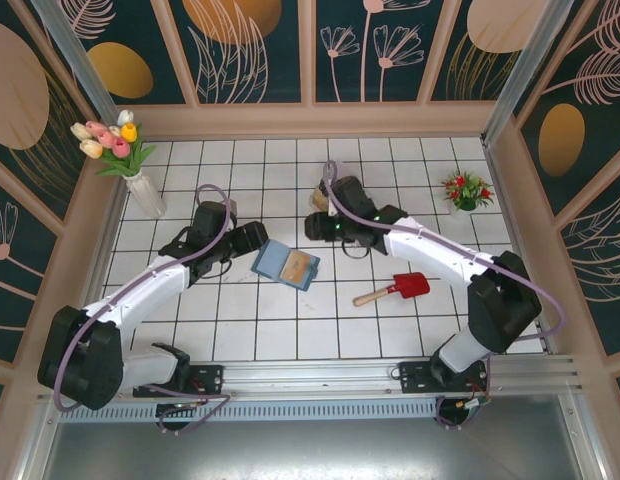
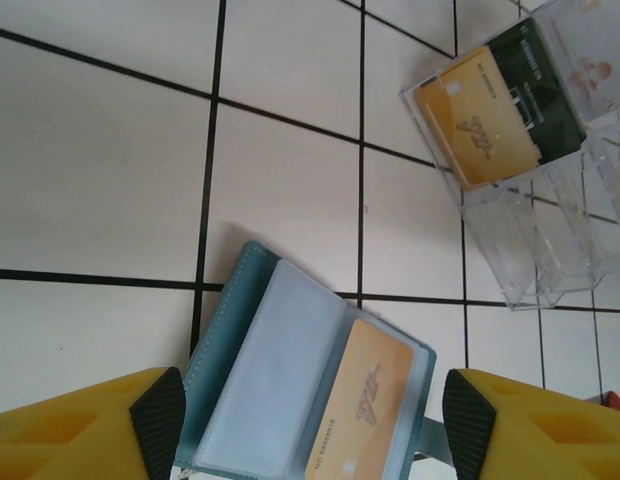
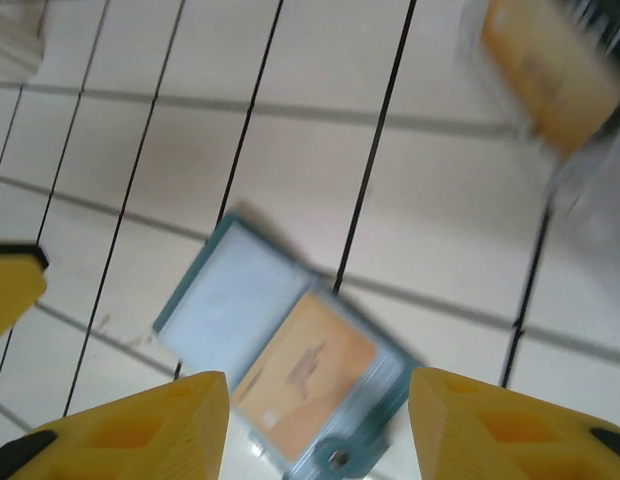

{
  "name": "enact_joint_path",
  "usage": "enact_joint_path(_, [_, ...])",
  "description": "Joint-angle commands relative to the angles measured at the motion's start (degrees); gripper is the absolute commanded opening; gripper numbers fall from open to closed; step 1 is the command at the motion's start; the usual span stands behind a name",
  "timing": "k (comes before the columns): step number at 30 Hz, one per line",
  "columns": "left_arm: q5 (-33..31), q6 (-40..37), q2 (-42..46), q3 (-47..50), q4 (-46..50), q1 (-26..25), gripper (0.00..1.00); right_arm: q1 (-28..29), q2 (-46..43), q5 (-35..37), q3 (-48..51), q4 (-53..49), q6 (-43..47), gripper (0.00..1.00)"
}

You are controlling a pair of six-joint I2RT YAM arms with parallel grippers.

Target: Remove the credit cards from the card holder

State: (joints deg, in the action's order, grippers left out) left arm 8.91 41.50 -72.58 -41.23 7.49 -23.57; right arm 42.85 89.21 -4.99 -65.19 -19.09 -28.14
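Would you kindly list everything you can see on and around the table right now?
card holder: one, slate-blue, lying open on the tiles
tan credit cards: two, one in the holder's sleeve, one in the clear box
dark credit card: one, in the clear box, partly under the tan one
clear box: one, transparent, beyond the holder
toy shovel: one, red blade, right of the holder
tulip vase: one, far left
potted flowers: one, red, far right
left gripper: yellow, open above the holder
right gripper: yellow, open above the holder
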Motion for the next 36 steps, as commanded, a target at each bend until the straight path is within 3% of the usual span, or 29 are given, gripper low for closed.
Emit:
enact_joint_path(1, [1.11,1.65,-1.05,1.04,-1.82,-0.25,0.68,3.38,1.38,-0.53,0.21,-0.50,-14.33,0.52])
enact_joint_path(7, [1.37,2.01,-1.56,2.22,-2.12,-0.22,0.43,8.80,9.58,0.68,-4.54,-3.43,-23.69,0.45])
enact_joint_path(10, [3.80,2.01,-1.69,3.05,-3.67,-0.25,0.36,9.99,14.14,-2.41,-6.92,-3.88,-25.84,0.40])
enact_joint_path(15, [8.39,-0.63,-4.79,2.00,-4.65,-0.24,0.32,10.35,20.12,-2.72,-10.97,-8.88,-27.86,0.38])
enact_joint_path(25, [16.52,-0.21,-11.10,2.05,-10.27,-1.18,0.23,8.36,19.23,1.42,-8.13,-10.04,-29.90,0.43])
enact_joint_path(36, [15.94,-0.88,-17.91,-0.67,-10.87,-2.71,0.14,5.21,19.65,-0.50,-5.49,-7.27,-25.83,0.40])
